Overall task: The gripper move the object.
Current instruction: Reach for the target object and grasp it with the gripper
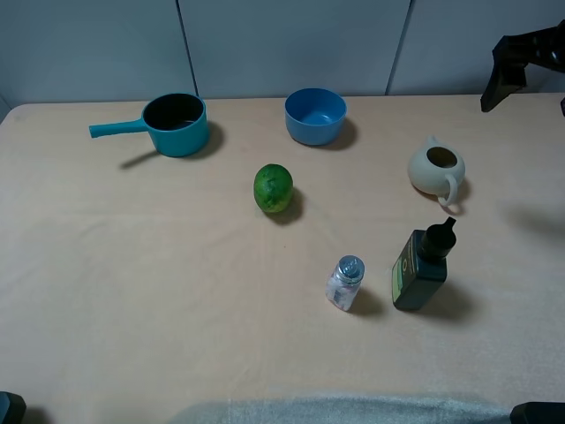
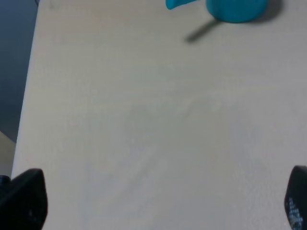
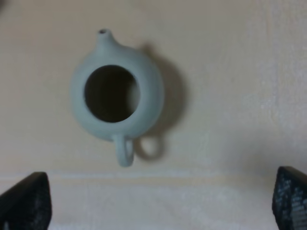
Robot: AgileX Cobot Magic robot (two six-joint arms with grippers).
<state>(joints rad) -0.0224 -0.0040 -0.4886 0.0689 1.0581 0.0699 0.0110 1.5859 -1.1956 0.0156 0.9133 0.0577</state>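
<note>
Right gripper, jaws apart; cream round-bellied pitcher, loop handle, dark inside.

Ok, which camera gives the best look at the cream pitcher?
The right wrist view: the pitcher is large, seen from above, with opening, spout and handle clear. The exterior high view shows it small, at the right. The left wrist view misses it.

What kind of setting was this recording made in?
Probably a lab test bench rather than a real kitchen: a cloth-covered table before plain grey wall panels, with scattered kitchen props such as a teal saucepan, a blue bowl and a cream pitcher.
</note>
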